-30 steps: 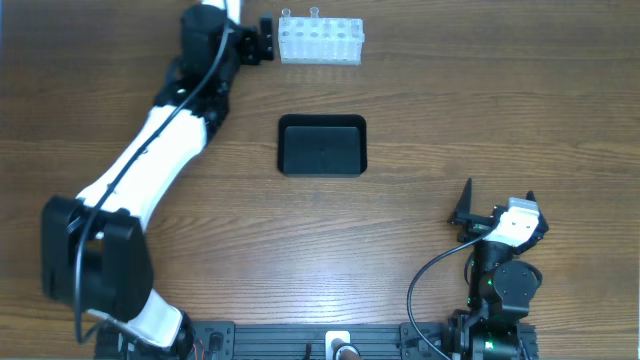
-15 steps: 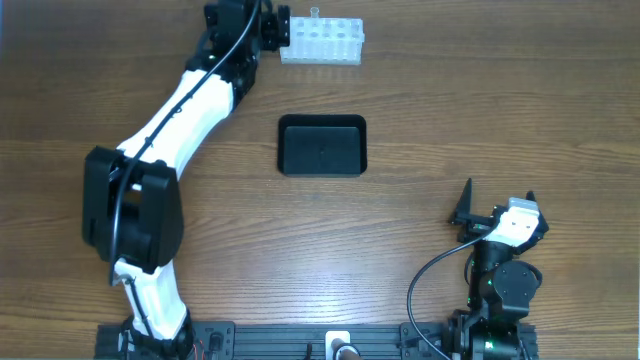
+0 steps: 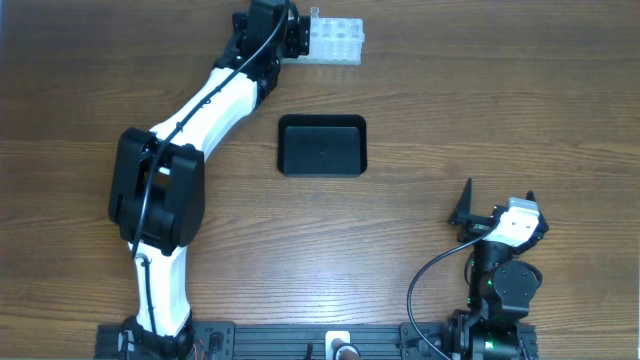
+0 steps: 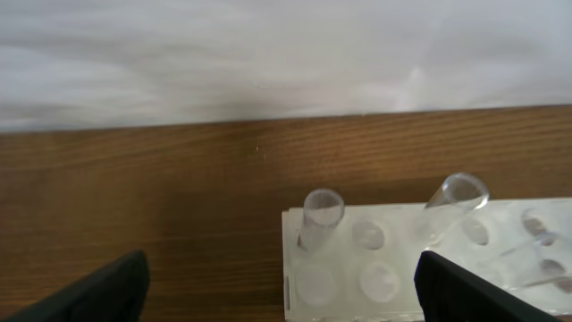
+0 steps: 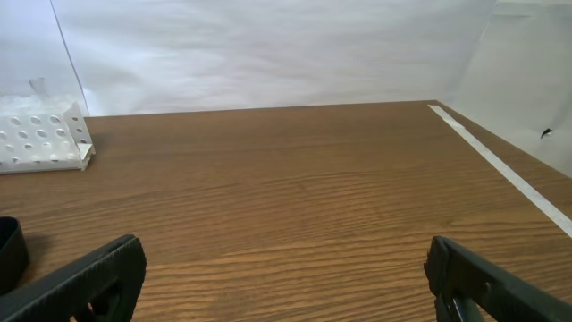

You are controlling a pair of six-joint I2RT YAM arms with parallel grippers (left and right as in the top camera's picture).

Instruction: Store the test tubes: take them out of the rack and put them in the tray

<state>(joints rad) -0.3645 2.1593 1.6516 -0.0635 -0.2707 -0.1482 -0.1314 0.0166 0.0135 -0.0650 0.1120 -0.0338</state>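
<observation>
Brown wood covers the table (image 3: 520, 100), and a white wall (image 4: 268, 54) stands just past the left gripper (image 3: 296, 38). A strip of white tape (image 5: 500, 165) lies on the wood far ahead of the right gripper (image 5: 286, 291). The black tray (image 3: 322, 122) sits on the wood between the two grippers, well apart from both.

The left gripper's fingers (image 4: 107, 286) are spread wide and hold nothing. The clear plastic rack (image 4: 357, 286) sits between the fingertips, just below them. I cannot tell if they touch it. The right gripper is spread wide too. It holds nothing and hangs low over the wood, far from the rack.

Three clear tubes stand in the rack, two of them in the row farthest from the left gripper. The upright test tube (image 4: 320, 217) stands near the rack's end, close to the middle of the left gripper. The leaning test tube (image 4: 454, 207) in that row tips over, nearer to one fingertip. The tray's black floor shows bare.
</observation>
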